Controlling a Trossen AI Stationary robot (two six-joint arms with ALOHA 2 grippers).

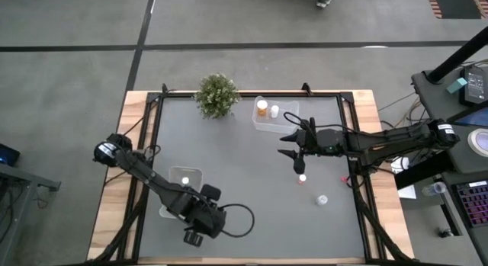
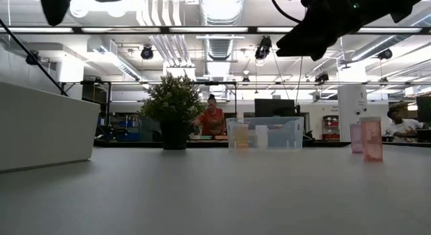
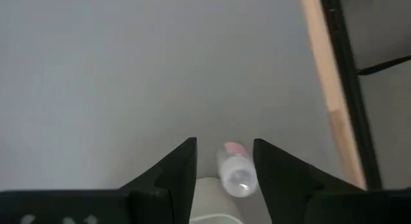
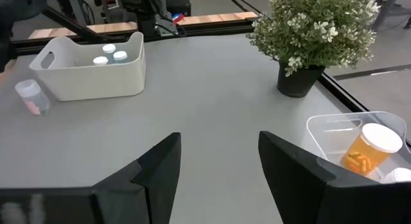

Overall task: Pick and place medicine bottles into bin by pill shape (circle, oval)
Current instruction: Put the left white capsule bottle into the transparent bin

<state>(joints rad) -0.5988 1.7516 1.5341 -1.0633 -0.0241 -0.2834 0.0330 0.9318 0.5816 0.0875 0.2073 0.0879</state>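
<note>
My left gripper (image 1: 194, 235) is open near the table's front edge and points down. In the left wrist view (image 3: 223, 150) a clear bottle with a white cap and pink pills (image 3: 237, 176) shows between its fingers. In the right wrist view this bottle (image 4: 32, 95) stands on the table near the white bin (image 4: 90, 63), with no finger on it. The left arm hides it in the high view. My right gripper (image 1: 284, 145) is open and empty above the table's right half. A pink bottle (image 1: 302, 177) and a pale bottle (image 1: 322, 199) stand on the table near it.
The white bin (image 1: 183, 178) holds three white-capped bottles (image 4: 109, 54). The clear bin (image 1: 259, 123) at the back holds an orange bottle (image 4: 369, 147) and a white one (image 1: 274, 111). A potted plant (image 1: 217, 94) stands at the back. A pale rounded shape (image 3: 212, 201) lies beside the clear bottle.
</note>
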